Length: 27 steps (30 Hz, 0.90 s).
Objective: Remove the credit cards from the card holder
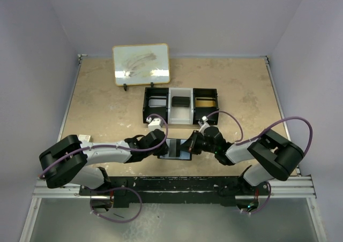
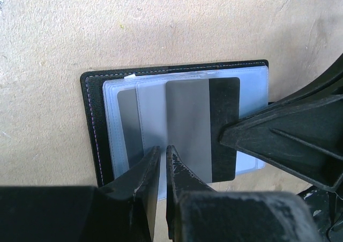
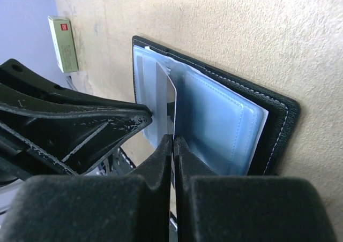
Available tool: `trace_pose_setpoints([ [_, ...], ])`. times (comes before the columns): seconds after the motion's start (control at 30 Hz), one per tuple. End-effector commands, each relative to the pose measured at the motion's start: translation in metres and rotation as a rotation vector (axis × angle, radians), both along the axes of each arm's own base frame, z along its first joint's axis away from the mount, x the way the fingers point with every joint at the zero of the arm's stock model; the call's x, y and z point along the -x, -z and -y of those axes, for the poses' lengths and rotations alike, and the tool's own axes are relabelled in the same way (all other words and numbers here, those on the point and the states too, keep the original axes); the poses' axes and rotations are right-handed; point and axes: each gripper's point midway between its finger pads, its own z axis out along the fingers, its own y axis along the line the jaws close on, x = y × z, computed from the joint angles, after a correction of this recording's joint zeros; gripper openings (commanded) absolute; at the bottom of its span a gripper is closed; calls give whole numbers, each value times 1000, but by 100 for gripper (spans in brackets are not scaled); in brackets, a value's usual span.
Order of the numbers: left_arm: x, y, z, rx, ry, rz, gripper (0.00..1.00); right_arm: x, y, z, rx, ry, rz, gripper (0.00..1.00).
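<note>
Card holder (image 1: 174,148) lies open and flat on table (image 1: 107,103), hemmed in between both grippers, with bare table up to the tray (image 1: 146,105) beyond. Right gripper (image 3: 172,141) is pressed together on the credit card (image 2: 187,124) edge, over the clear sleeves. Left gripper (image 2: 161,152): jaws nearly together over the holder's left part; cannot tell if it nips a sleeve.
</note>
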Motion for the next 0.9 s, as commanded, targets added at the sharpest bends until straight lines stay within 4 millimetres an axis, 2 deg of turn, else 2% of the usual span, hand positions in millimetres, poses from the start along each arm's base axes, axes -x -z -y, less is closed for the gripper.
trace_pose_setpoints([
  [0.0, 12, 20, -20, -113, 21, -45, 7, -6, 6, 12, 59, 14, 31, 0],
  [0.27, 11, 21, -16, -121, 32, -50, 7, -6, 4, 6, 40, -12, 24, 18],
  [0.33, 10, 20, -15, -123, 32, -50, 7, -6, 2, 6, 19, 8, 18, 28],
  [0.57, 11, 22, -17, -129, 30, -54, 7, -5, 3, 4, -39, 26, 12, 30],
  [0.67, 11, 22, -17, -132, 31, -55, 7, -6, -11, 5, -132, 44, 98, 31],
  [0.73, 11, 22, -17, -131, 29, -54, 7, -3, -12, 13, -163, 76, 117, 35],
  [0.87, 12, 23, -17, -134, 31, -55, 7, 3, -17, 14, -218, 55, 158, 39],
])
